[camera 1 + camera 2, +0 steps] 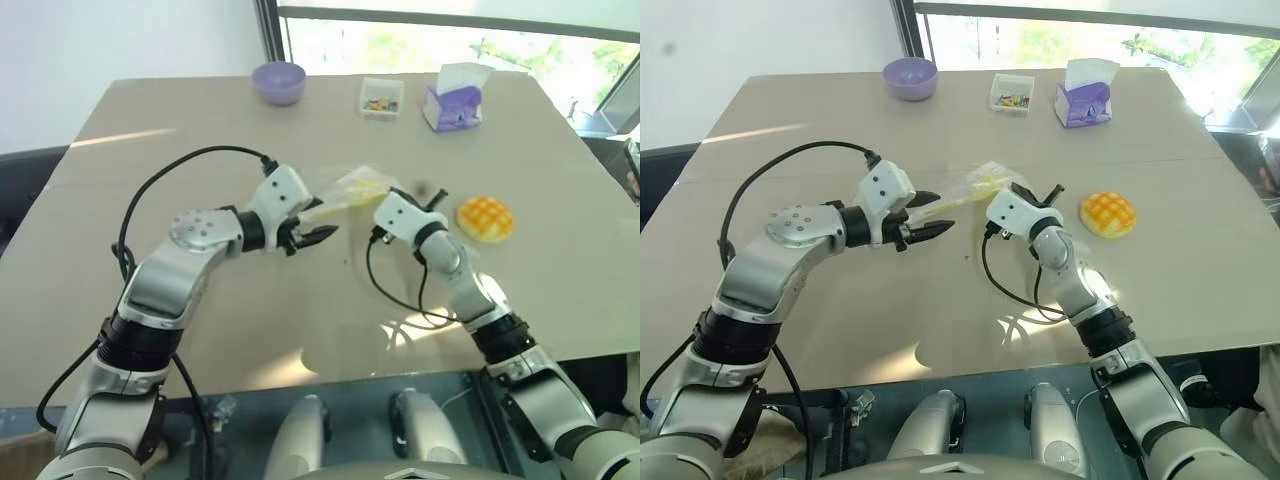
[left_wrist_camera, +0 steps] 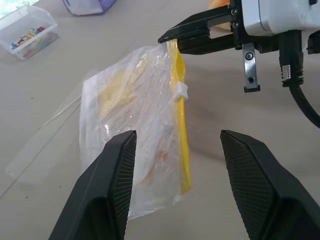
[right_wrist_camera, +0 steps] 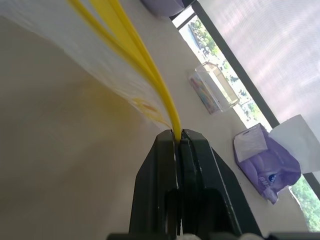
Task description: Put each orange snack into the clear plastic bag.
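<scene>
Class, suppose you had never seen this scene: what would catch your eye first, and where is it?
At mid-table, the clear plastic bag hangs by its yellow zip strip from the shut right gripper, while the open left gripper faces it from the left. One orange snack lies on the table to the right of the right gripper.

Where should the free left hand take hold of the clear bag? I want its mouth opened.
Grip the yellow zip strip below the white slider, coming straight on with the open left hand; the right hand pinches that strip's upper end, so the clear bag hangs edge-up.
</scene>
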